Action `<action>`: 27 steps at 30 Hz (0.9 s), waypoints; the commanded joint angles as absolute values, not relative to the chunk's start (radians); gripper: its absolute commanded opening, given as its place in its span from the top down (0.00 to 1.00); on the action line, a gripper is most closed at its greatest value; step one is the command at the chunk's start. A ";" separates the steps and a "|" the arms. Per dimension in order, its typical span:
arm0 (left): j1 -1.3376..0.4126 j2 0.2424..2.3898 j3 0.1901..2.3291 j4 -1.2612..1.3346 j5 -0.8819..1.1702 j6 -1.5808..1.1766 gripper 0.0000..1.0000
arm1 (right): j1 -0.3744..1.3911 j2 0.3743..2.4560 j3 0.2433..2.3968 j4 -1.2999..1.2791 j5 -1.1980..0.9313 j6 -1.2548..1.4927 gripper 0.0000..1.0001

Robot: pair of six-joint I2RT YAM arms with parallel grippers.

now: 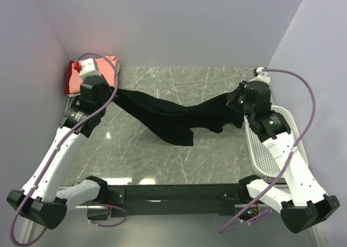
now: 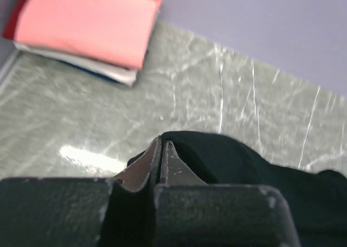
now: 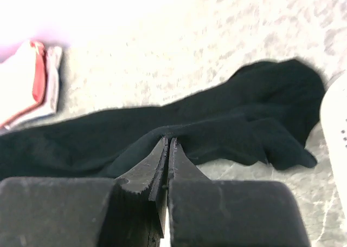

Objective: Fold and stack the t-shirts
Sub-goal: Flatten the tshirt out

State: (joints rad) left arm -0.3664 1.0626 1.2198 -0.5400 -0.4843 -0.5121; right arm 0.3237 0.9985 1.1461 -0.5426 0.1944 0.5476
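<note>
The black t-shirt (image 1: 173, 117) runs as one long band between the two pincers, its long axis crosswise over the surface (image 1: 179, 166). The left pincer (image 1: 114, 90) is clamped fully shut on one end. In its wrist view the tips (image 2: 161, 145) pinch a fold of black cloth (image 2: 244, 168), and the rest trails away to that pincer's right. The right pincer (image 1: 236, 103) is likewise closed tight on the other end. Its wrist view shows the tips (image 3: 167, 143) biting a ridge of the cloth (image 3: 217, 125), with the bulk stretching off to its left.

From either pincer, then, the shirt lies straight toward the other, and neither arm is nearer, since each holds its own end. Between them the cloth sags, and a loose lobe falls toward the arms' bases and appears to rest on the surface. Which parts of the shirt are gripped cannot be told, because the cloth is bunched at both ends.

The folded stack (image 1: 73, 76), salmon-pink on top with white beneath and red at its edge, sits just beyond the left pincer, close behind it in the corner (image 2: 87, 25). The basket (image 1: 271, 149) lies just outboard of the right pincer.

The next move likely depends on spreading the shirt flat between the two grips, which means keeping the band taut along that crosswise line.
</note>
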 commanded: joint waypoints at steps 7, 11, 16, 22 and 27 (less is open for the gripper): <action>-0.178 1.258 1.556 -0.466 -0.368 -0.431 1.00 | 0.197 1.124 1.448 -0.566 0.095 0.486 1.00; -0.127 1.414 1.728 -0.393 -0.292 -0.416 1.00 | 0.138 1.302 1.630 -0.505 0.060 0.491 1.00; -0.055 1.679 2.085 -0.360 -0.196 -0.423 1.00 | 0.078 1.514 1.928 -0.482 0.014 0.508 1.00; 0.059 1.911 2.498 -0.367 -0.034 -0.512 1.00 | 0.048 1.715 2.417 -0.548 0.020 0.502 1.00; 0.146 1.784 2.324 -0.201 0.081 -0.606 1.00 | 0.043 1.547 2.271 -0.450 0.035 0.505 1.00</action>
State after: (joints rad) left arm 0.0887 1.9133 2.3550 -0.3504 0.0086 -0.5407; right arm 0.0647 1.7004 2.3291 -0.5556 -0.0032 0.5079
